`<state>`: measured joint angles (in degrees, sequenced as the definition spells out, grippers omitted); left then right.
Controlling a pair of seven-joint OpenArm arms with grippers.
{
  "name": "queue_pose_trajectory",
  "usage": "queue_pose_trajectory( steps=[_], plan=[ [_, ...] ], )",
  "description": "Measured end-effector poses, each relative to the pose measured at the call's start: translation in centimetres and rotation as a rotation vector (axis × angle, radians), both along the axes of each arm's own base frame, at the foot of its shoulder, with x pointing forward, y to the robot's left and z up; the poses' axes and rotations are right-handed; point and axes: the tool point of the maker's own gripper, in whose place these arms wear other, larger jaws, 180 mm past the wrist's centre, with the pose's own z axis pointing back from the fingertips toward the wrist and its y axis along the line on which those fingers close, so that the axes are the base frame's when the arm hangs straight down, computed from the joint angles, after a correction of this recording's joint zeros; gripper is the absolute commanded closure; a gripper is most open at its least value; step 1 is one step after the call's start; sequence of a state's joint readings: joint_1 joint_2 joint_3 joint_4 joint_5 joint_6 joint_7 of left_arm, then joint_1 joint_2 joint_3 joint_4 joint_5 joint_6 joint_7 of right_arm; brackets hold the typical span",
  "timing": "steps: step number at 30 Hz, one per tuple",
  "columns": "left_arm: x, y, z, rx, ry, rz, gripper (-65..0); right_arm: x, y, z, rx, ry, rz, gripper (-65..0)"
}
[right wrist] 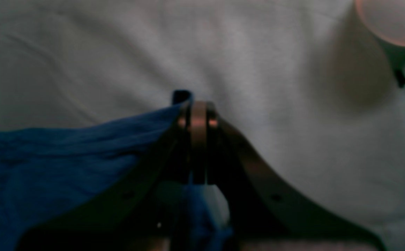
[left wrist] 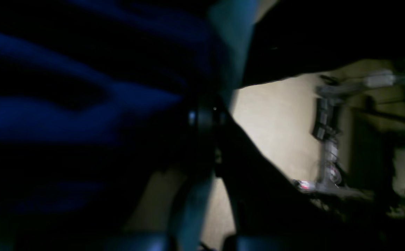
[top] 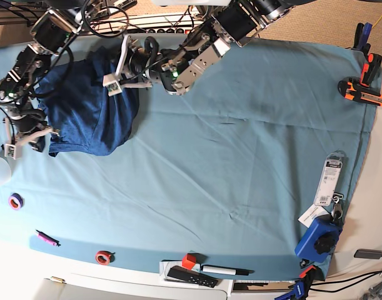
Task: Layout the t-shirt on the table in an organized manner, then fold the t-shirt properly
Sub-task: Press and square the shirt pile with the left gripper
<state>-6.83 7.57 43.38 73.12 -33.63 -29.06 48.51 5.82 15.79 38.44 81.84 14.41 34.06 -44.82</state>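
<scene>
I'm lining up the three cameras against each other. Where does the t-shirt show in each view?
Left wrist: the t-shirt fills the left half as dark blue folds.
Right wrist: it takes up the lower left corner, its edge pinched in the right gripper.
Base: it lies bunched at upper left, between the two arms.
Shared landmark: the teal table, also seen at and.
</scene>
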Motion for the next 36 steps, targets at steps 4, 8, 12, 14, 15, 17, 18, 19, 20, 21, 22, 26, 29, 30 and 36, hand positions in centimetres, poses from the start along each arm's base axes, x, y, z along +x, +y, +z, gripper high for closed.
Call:
queue_pose_trajectory(
  steps=[4,8,12,14,15,17,18,19,20,21,22,26,29,30,36],
  plan=[
    [-0.5,-0.5,2.8,-0.119,0.017,-0.096,0.0,-0.6,-1.8,0.8,-0.023,0.027,-0.016,0.0],
    [-0.5,-0.6,4.1,-0.179,0.01,-0.142,0.0,-1.2,-2.1,2.1,0.134,-0.036,-0.046,0.0],
    [0.3,-1.0,5.3,-0.226,0.007,-0.13,0.0,-2.2,0.5,5.5,0.431,-0.234,0.074,0.0],
    [0.9,-1.3,6.2,-0.274,0.008,-0.095,0.0,-3.8,1.4,7.2,0.591,-0.335,0.108,0.0],
    [1.4,-1.4,6.7,-0.304,0.011,-0.069,0.0,-4.9,1.8,7.6,0.65,-0.374,0.13,0.0],
    [2.9,-1.4,7.7,-0.358,0.013,-0.008,0.0,-7.0,1.5,7.8,0.717,-0.45,0.101,0.0],
    [3.8,-1.3,8.1,-0.379,0.012,0.024,0.0,-8.1,1.2,7.2,0.731,-0.46,0.07,0.0],
    [4.7,-1.1,8.5,-0.397,0.011,0.058,0.0,-9.2,1.1,6.4,0.741,-0.448,0.04,0.0],
    [5.5,-0.9,8.7,-0.407,0.005,0.086,0.0,-10.4,1.2,5.2,0.75,-0.418,0.011,0.0],
    [6.2,-0.7,8.7,-0.413,-0.006,0.109,0.0,-11.4,1.3,4.2,0.761,-0.396,-0.015,0.0],
    [6.8,-0.5,8.8,-0.419,-0.015,0.13,0.0,-12.3,1.6,3.4,0.775,-0.382,-0.036,0.0],
    [9.4,-0.4,8.0,-0.368,-0.057,0.259,0.0,-13.9,2.8,1.4,0.818,-0.345,-0.072,0.0],
    [10.1,-0.6,7.2,-0.307,-0.111,0.288,0.0,-14.0,3.9,0.6,0.855,-0.351,-0.084,0.0],
    [10.0,-0.8,7.1,-0.293,-0.123,0.282,0.0,-14.0,4.4,0.3,0.871,-0.351,-0.088,0.0],
    [10.0,-2.2,6.8,-0.226,-0.26,0.253,0.0,-14.1,5.5,-0.5,0.9,-0.339,-0.095,0.0]
  ],
)
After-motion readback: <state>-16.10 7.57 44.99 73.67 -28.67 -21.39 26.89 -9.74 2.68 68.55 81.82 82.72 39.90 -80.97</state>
